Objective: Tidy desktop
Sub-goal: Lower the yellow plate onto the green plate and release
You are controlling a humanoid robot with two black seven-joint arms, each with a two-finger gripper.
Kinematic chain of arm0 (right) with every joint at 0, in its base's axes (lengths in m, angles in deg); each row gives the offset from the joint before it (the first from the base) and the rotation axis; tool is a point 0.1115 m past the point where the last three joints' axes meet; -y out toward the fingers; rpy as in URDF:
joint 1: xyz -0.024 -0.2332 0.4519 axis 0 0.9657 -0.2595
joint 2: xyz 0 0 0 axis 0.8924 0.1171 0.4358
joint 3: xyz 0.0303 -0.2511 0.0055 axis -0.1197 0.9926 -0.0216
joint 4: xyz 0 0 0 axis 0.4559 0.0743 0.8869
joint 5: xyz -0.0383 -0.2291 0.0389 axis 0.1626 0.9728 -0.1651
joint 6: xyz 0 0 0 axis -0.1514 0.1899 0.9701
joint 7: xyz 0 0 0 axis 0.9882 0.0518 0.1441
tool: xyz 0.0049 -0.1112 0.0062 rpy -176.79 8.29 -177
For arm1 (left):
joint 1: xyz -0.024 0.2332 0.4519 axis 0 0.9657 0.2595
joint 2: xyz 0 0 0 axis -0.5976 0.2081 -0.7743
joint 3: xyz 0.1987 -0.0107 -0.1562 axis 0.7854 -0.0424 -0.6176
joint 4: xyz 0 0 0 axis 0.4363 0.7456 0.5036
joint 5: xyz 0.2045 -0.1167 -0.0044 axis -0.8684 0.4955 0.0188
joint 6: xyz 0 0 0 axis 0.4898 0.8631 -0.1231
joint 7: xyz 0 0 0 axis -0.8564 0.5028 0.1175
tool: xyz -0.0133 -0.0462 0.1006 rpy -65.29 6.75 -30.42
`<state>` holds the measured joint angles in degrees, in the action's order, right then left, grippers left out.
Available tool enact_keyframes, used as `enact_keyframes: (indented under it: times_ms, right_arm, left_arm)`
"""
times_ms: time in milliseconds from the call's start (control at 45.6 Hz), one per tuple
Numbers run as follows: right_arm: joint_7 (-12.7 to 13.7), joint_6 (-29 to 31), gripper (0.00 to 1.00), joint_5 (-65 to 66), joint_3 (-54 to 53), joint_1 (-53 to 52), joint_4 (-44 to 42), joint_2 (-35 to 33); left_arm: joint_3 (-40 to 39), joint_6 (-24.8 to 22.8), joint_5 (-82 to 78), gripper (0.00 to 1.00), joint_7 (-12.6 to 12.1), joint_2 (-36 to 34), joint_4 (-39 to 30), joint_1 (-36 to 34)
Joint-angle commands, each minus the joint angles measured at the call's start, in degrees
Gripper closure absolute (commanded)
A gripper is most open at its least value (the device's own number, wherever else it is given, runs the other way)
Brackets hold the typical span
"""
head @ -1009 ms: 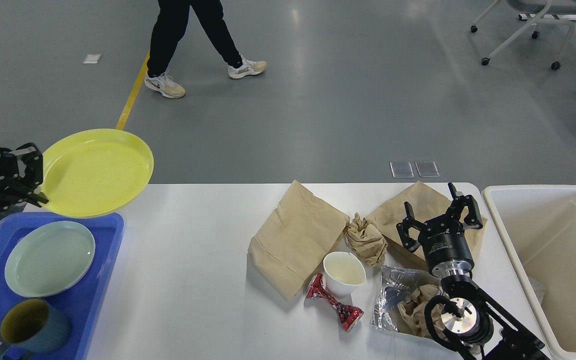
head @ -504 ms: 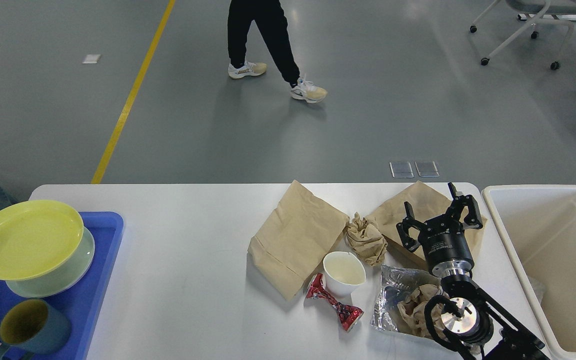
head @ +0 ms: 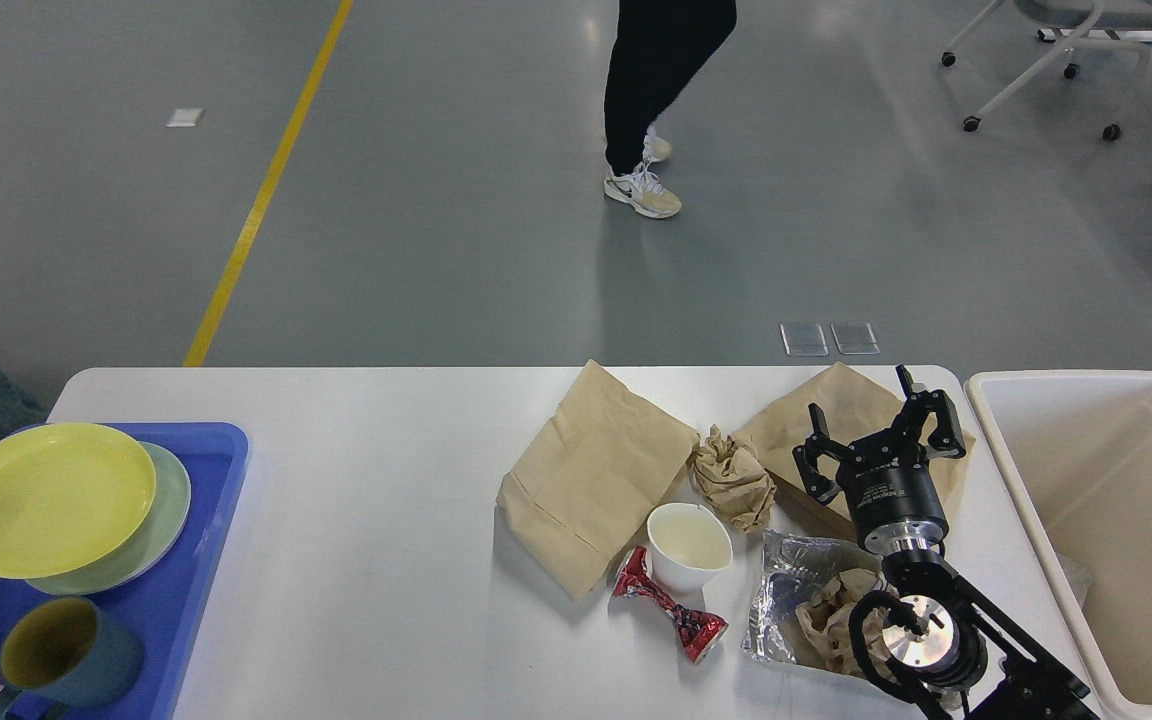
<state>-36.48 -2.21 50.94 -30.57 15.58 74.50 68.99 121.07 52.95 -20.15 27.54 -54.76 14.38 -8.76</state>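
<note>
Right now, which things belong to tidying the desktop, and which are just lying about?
Job: desktop, paper bags, crumpled paper, paper cup, red wrapper, foil, yellow plate, blue tray, bin.
Lying about: office chair, passer-by.

No legible txt anywhere.

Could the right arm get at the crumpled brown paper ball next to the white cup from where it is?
Probably yes: the open right gripper hovers just right of the paper ball, with nothing standing between them.
</note>
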Motion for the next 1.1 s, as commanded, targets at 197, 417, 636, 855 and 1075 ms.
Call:
enact_keyframes:
  times_ms: [197, 417, 636, 855, 1075]
  right_arm:
    - [0.00, 0.03, 0.00, 0.00, 0.00, 0.00, 0.00, 0.00]
    - [0.00, -0.06, 0.00, 0.00, 0.00, 0.00, 0.00, 0.00]
    - [0.00, -0.06, 0.00, 0.00, 0.00, 0.00, 0.00, 0.00]
    - [0.00, -0.06, 0.00, 0.00, 0.00, 0.00, 0.00, 0.00]
    - [0.00, 0.03, 0.00, 0.00, 0.00, 0.00, 0.00, 0.00]
  left_arm:
    - [-1.97, 5.15, 0.23, 1.00, -2.56, 2.90, 1.09, 1.86]
    - [-3.12, 4.09, 0.23, 1.00, -3.53, 3.07, 1.00, 1.77]
    - [-3.21, 3.39, 0.06, 1.00, -3.62, 3.16, 0.21, 1.42]
    - [-4.26, 4.09, -0.38, 0.92, -3.79, 3.16, 0.12, 1.59]
    - [-4.26, 7.25, -0.56, 0.17, -3.70, 3.16, 0.12, 1.42]
